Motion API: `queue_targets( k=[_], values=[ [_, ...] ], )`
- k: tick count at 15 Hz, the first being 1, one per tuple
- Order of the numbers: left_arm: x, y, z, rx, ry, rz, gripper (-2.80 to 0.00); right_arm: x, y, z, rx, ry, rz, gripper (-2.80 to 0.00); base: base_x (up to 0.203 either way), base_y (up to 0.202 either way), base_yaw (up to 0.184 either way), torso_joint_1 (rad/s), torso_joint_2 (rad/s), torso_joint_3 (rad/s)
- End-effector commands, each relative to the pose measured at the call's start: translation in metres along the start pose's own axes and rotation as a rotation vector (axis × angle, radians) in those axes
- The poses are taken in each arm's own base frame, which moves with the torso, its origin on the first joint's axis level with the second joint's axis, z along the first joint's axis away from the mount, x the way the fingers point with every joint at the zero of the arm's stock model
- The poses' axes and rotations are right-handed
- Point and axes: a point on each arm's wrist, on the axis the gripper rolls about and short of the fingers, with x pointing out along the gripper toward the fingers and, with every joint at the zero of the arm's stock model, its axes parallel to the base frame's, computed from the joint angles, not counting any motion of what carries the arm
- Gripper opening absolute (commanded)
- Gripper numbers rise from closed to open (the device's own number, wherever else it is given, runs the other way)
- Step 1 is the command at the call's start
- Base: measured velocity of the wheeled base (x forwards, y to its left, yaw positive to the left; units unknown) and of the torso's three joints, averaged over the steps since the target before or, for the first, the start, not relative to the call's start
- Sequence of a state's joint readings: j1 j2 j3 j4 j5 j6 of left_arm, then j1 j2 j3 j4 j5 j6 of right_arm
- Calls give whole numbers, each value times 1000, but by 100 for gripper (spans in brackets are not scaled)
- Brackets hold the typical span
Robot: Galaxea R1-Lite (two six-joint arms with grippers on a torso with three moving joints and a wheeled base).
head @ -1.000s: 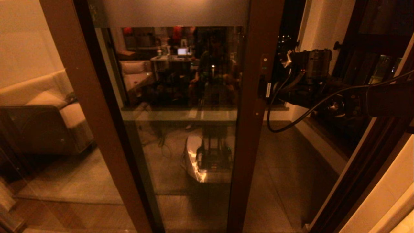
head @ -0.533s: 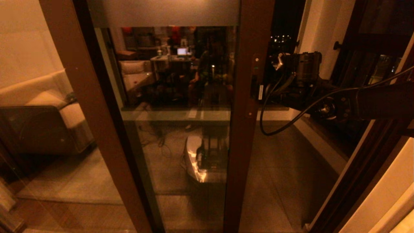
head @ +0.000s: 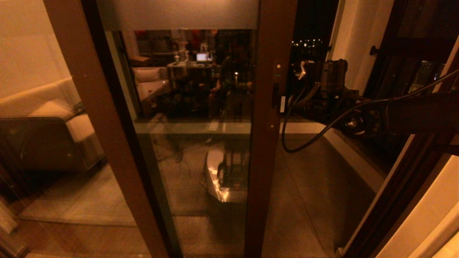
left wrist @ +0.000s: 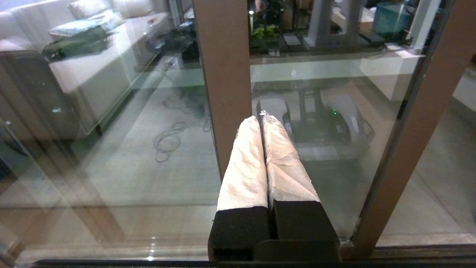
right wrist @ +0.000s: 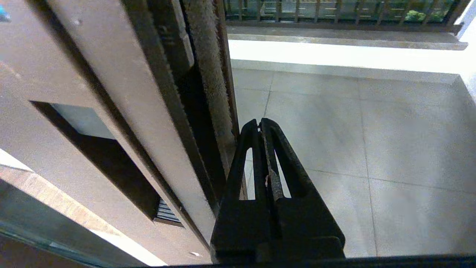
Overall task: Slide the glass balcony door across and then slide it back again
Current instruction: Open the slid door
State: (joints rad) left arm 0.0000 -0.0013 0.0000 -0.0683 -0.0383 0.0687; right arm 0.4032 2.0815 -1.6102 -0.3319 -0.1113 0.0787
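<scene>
The glass balcony door (head: 193, 107) has a frosted top band (head: 179, 14) and a brown stile (head: 267, 150) with a dark handle slot (head: 274, 96). My right gripper (head: 287, 104) is shut with nothing in it. It rests against the stile's outer edge at handle height. In the right wrist view, the right gripper (right wrist: 259, 122) lies beside the stile's brush seal (right wrist: 208, 74), and the recessed slot (right wrist: 100, 156) sits on the stile's face. My left gripper (left wrist: 260, 118) is shut, with white-wrapped fingers (left wrist: 243, 163). It hangs low in front of the glass and is out of the head view.
A plain brown-framed fixed panel (head: 100, 125) stands at the left, with a sofa (head: 50, 118) beyond it. The tiled balcony floor (head: 315, 179) shows through the opening to the right of the stile. A dark window frame (head: 405, 161) runs along the right side. A railing (right wrist: 334, 11) closes the balcony's far end.
The door's stile has slid leftwards, and my right gripper has travelled with it against its edge. The opening to the balcony has widened.
</scene>
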Motion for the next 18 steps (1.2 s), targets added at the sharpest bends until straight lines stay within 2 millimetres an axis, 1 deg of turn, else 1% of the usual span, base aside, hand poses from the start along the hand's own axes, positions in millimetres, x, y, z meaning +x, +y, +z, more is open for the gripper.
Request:
queue_targets(
  k=[1,4,9,11,12,14,16,18],
  values=[
    [2,-1,-9,-1,31,-2,-280,2,1,-1,1,-1,0,-280,0,0,0,0,0,0],
    [2,-1,-9,-1,31,-2,-280,-1,1,0,2,-3,-2,-280,0,0,0,0,0,0],
    [2,-1,-9,-1,31,-2,-280,-1,10,-3,-1,6,17,-280,0,0,0,0,0,0],
    [2,-1,-9,-1,31,-2,-280,-4,10,0,2,-1,-12,-280,0,0,0,0,0,0],
    [2,-1,-9,-1,31,-2,-280,-12,8,4,4,-5,-17,-280,0,0,0,0,0,0],
    [2,-1,-9,-1,31,-2,-280,-33,4,12,8,-11,-21,-280,0,0,0,0,0,0],
    [2,-1,-9,-1,31,-2,-280,-59,-3,20,12,-16,-31,-280,0,0,0,0,0,0],
    [2,-1,-9,-1,31,-2,-280,-90,-11,30,19,-33,-43,-280,0,0,0,0,0,0]
  ],
)
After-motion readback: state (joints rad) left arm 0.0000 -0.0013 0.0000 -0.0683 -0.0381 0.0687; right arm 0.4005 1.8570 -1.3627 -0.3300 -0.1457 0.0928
